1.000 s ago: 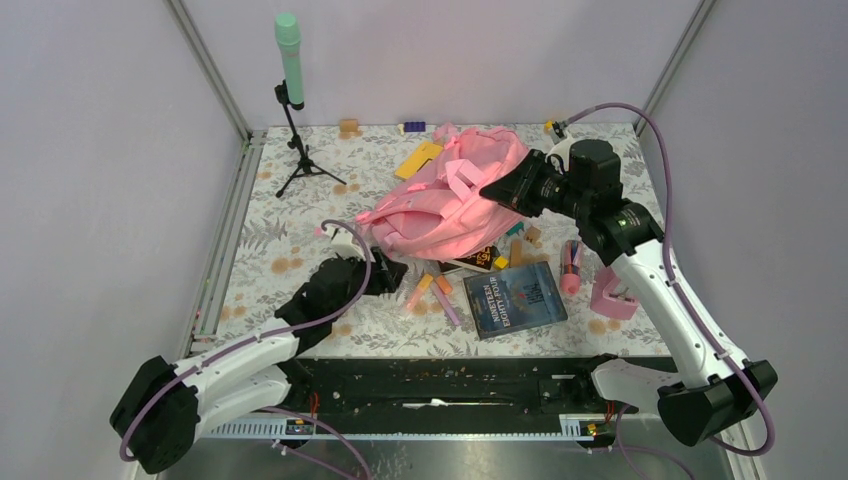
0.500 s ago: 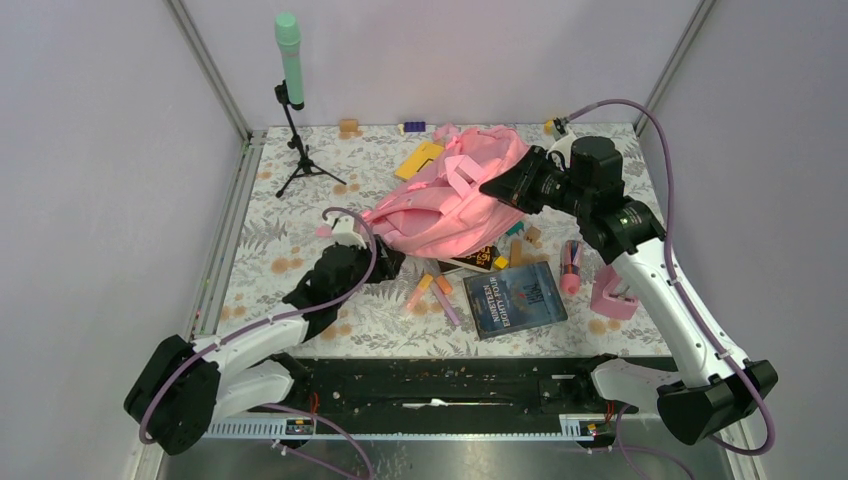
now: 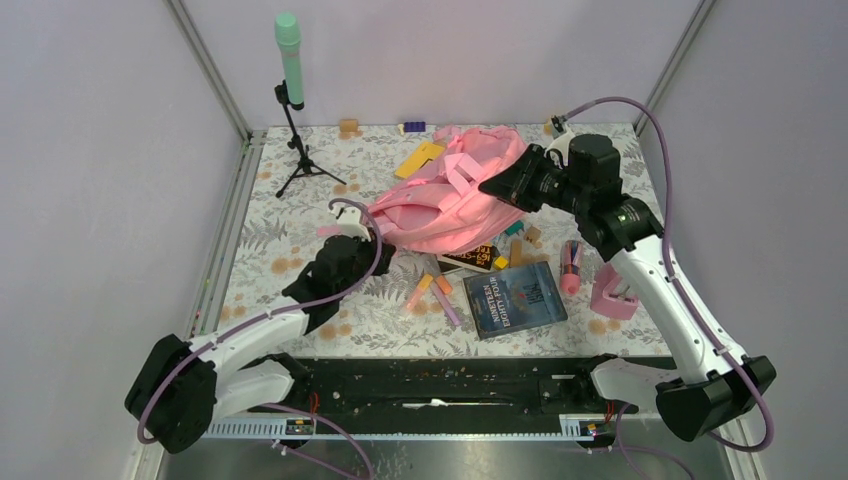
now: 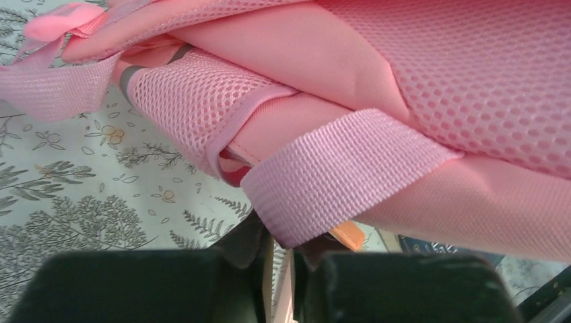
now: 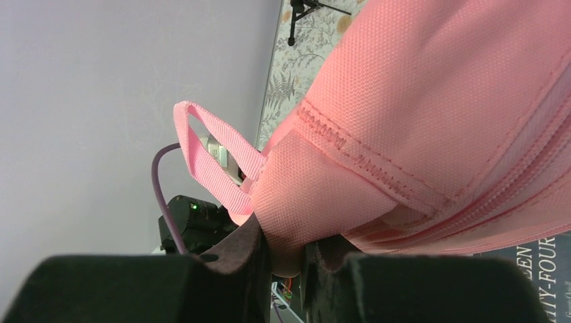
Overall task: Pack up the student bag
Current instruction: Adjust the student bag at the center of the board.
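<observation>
Student bag [image 3: 450,195], upper centre over the counter [image 3: 290,200]: your left fingers [image 4: 404,286] pinch its strap [image 4: 337,175], right fingers [image 5: 135,289] its seam [image 5: 350,161]; pulling apart could slip either thin fabric hold

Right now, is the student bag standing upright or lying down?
Neither: the student bag is held up at a slant, left hand and right hand pinching opposite ends.
</observation>
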You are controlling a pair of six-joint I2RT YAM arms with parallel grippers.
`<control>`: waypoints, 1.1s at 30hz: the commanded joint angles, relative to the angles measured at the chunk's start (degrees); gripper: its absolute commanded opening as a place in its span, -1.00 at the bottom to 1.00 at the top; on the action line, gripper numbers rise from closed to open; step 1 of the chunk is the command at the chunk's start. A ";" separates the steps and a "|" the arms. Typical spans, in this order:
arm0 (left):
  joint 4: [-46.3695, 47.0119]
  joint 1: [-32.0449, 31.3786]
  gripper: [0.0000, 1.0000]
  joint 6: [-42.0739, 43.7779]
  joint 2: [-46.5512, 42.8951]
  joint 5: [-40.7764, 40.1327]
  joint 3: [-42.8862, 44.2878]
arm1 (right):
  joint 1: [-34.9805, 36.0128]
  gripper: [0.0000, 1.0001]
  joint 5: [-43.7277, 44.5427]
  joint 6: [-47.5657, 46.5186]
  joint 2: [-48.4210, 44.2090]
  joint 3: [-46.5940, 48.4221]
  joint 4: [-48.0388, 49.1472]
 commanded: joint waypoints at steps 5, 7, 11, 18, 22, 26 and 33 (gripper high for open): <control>-7.89 0.22 -1.00 8.79 -5.46 4.22 5.70 | 4.64 -1.00 8.87 -14.51 3.45 15.35 -0.50; -8.90 0.22 -1.00 9.87 -7.27 5.98 6.66 | 5.00 -1.00 7.91 -17.07 6.64 21.12 -2.09; -12.42 0.22 -1.00 10.13 -8.60 11.42 11.61 | 7.08 -1.00 7.56 -25.42 14.17 36.07 -7.28; -21.22 0.04 -0.79 10.52 -7.97 17.91 21.04 | 9.68 -1.00 13.16 -38.23 31.45 71.51 -24.92; -29.56 0.01 0.61 13.32 -11.05 15.37 25.91 | 9.71 -1.00 12.55 -40.41 35.12 79.69 -28.35; -39.74 -0.04 0.98 20.51 -13.30 16.00 34.03 | 9.71 -1.00 11.92 -42.08 30.84 70.98 -23.10; -46.19 -0.32 0.98 23.42 -5.71 22.06 48.55 | 9.71 -1.00 8.04 -43.43 28.40 67.49 -22.78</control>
